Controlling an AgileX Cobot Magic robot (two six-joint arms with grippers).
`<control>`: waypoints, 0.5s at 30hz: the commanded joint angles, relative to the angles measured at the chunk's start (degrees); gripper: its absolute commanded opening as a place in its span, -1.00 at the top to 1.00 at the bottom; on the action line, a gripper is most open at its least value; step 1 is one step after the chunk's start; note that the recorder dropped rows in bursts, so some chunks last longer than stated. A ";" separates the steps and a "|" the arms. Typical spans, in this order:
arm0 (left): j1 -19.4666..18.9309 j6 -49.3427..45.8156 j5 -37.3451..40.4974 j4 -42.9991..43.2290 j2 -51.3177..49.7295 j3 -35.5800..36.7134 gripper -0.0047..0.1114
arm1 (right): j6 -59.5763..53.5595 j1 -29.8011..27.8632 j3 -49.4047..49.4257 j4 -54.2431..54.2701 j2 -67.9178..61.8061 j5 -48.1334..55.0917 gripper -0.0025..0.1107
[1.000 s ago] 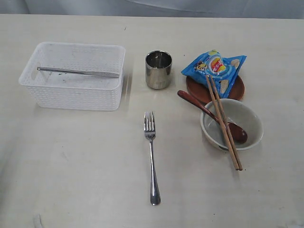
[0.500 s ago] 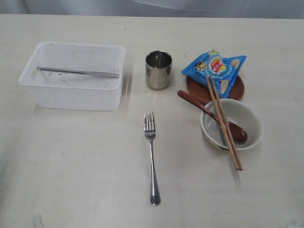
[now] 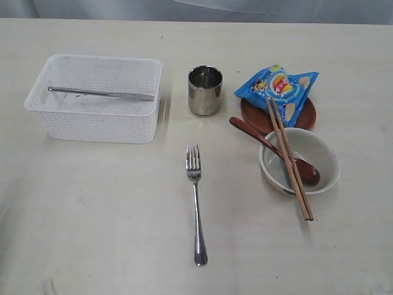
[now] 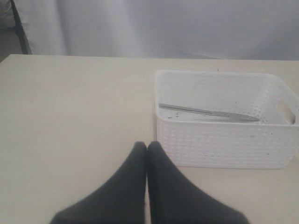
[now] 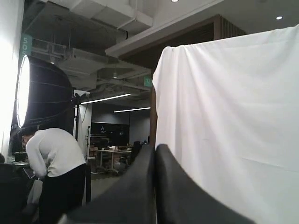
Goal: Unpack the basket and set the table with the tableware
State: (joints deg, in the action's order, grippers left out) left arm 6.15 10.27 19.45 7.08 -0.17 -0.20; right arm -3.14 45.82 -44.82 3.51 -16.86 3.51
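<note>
**Unpacking nearly done: one piece left to lift out**

*Exterior view.* The basket (image 3: 95, 126) stands on the table (image 3: 92, 215) and holds a single item, the knife (image 3: 101, 93), which lies lengthwise inside it. The rest is already out. The cup (image 3: 204, 91) stands just beside the basket, and the fork (image 3: 196, 203) lies near it on the bare tabletop. Well apart from the basket, the plate (image 3: 309, 115) carries the snack bag (image 3: 279, 89). The bowl (image 3: 322, 153) holds the head of the spoon (image 3: 258, 136), whose handle points back toward the basket. The chopsticks (image 3: 288, 160) rest across the bowl's rim. Neither arm appears in this view.

*Left wrist view.* The left gripper (image 4: 147, 147) hovers near the basket, outside one long wall, with its jaws pressed together and holding nothing. The knife shows over the rim.

*Right wrist view.* The right gripper (image 5: 155, 148) is likewise closed and empty. It points at a white screen and the room beyond, away from the basket.

*Step in hand, as judged.* The knife has to be fetched, and the left arm is the better placed. The jaws should spread before they enter the basket. They should come down clear of the walls and close across the thin blade, not along it. A straight lift should keep the light basket from being dragged.
</note>
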 commanded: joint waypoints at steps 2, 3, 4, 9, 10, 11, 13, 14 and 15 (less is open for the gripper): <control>-0.24 0.00 0.13 0.03 0.17 0.20 0.92 | -0.75 -3.29 0.20 -0.62 4.18 -0.01 0.96; -0.24 0.00 0.13 0.03 0.17 0.20 0.92 | -1.84 -4.96 0.20 -0.62 4.88 -0.01 0.96; -0.24 0.00 0.13 0.03 0.17 0.20 0.92 | -3.67 -7.68 0.20 -0.62 5.95 -0.14 0.96; -0.24 0.00 0.13 0.03 0.17 0.20 0.92 | -5.04 -26.60 0.20 -0.62 8.81 0.02 0.96; -0.24 0.00 0.13 0.03 0.17 0.20 0.92 | -5.04 -29.21 0.20 -0.62 8.81 0.02 0.96; -0.24 0.00 0.25 0.03 0.17 0.20 0.92 | -5.04 -31.18 0.20 -0.62 8.81 0.02 0.96; -0.24 0.00 0.25 0.03 0.17 0.20 0.92 | -5.04 -33.83 0.44 -0.62 8.81 0.02 0.96; -0.24 0.00 0.25 0.03 0.17 0.20 0.92 | -5.04 -34.61 1.43 -0.62 8.93 0.02 0.96; -0.24 0.00 0.25 0.03 0.17 0.20 0.92 | -5.04 -35.31 3.44 -0.62 9.89 0.02 0.96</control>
State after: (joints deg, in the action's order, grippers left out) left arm 6.15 10.27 19.55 7.08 -0.17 -0.20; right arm -7.65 11.95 -43.95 3.39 -8.09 3.39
